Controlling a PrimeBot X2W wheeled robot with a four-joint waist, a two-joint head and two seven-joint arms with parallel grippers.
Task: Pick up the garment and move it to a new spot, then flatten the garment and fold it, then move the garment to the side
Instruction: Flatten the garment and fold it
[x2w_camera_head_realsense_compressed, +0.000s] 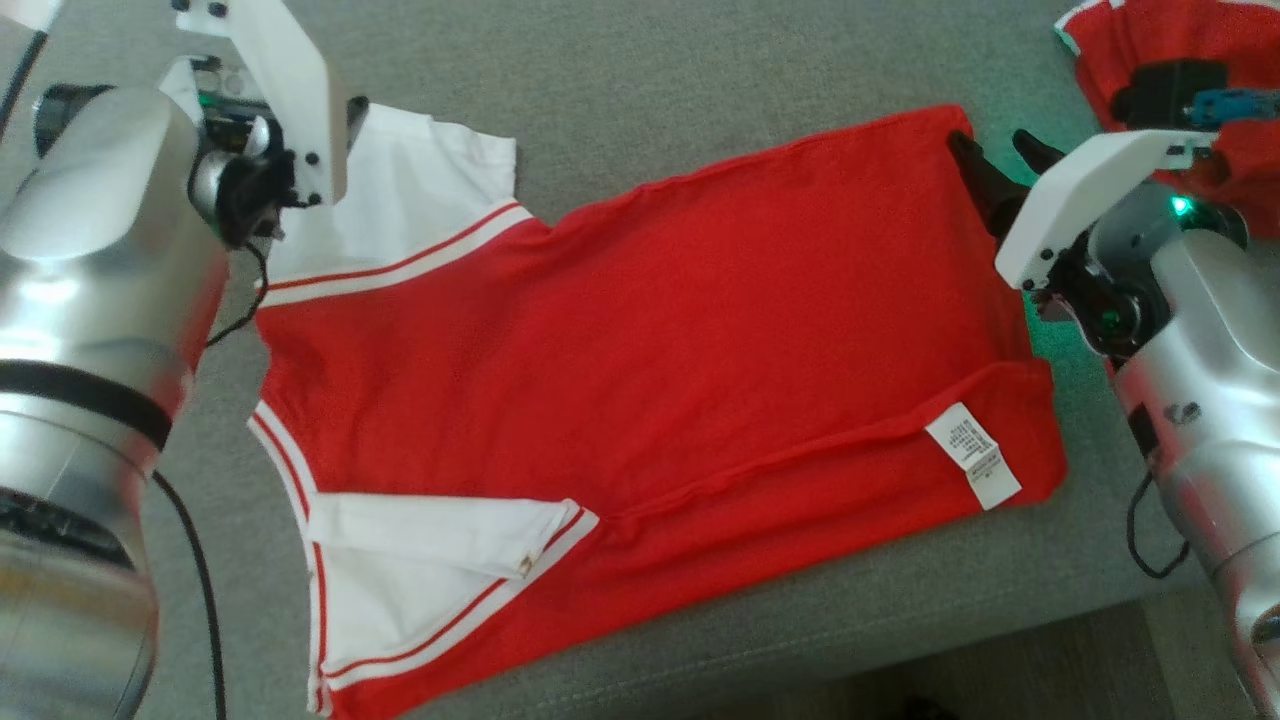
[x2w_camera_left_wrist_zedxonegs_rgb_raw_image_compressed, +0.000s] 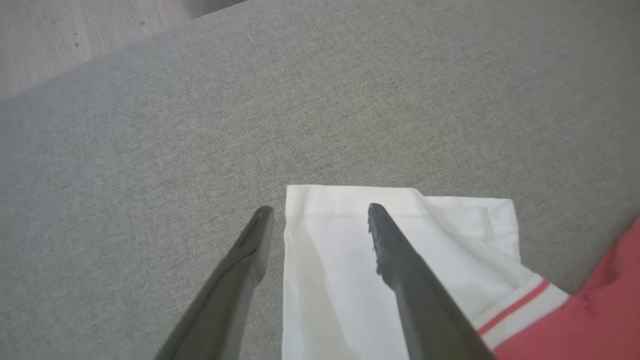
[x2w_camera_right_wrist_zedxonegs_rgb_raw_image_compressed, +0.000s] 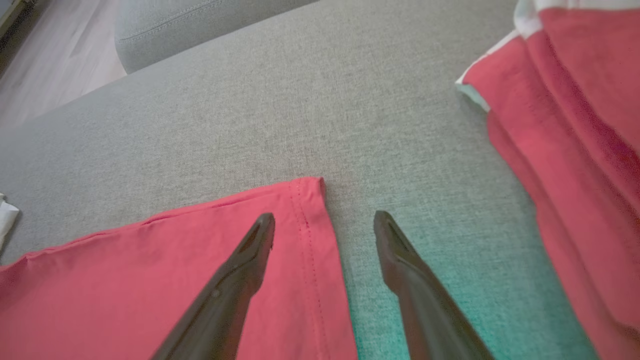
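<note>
Grey woven upholstery makes the working surface, a broad flat cushion (x2w_camera_head_realsense_compressed: 700, 60) with a strip of wooden floor (x2w_camera_head_realsense_compressed: 1050, 660) showing past its near edge. Closest to that edge lies the garment (x2w_camera_head_realsense_compressed: 650, 330), a red shirt with white sleeves, spread lengthways across the middle of the cushion. Its near long side is already turned in, so a white label (x2w_camera_head_realsense_compressed: 973, 455) faces up, and the near sleeve (x2w_camera_head_realsense_compressed: 430, 530) is tucked over the body.

Folding looks to be the step in hand, with the far side not yet brought over. At the far left, the left gripper (x2w_camera_left_wrist_zedxonegs_rgb_raw_image_compressed: 320, 209) hangs with its fingers spread wide and empty, straddling the side edge of the far sleeve (x2w_camera_left_wrist_zedxonegs_rgb_raw_image_compressed: 340, 260): one finger over the white cloth, the other over bare cushion. At the far right, the right gripper (x2w_camera_right_wrist_zedxonegs_rgb_raw_image_compressed: 325, 216) is likewise spread and empty, straddling the far hem corner.

I judge the next move needs both to drop, pinch those two edges together and carry them toward the near edge evenly, or the cloth will skew.

Further off, another red garment (x2w_camera_head_realsense_compressed: 1130, 30) sits bunched at the far right corner.
</note>
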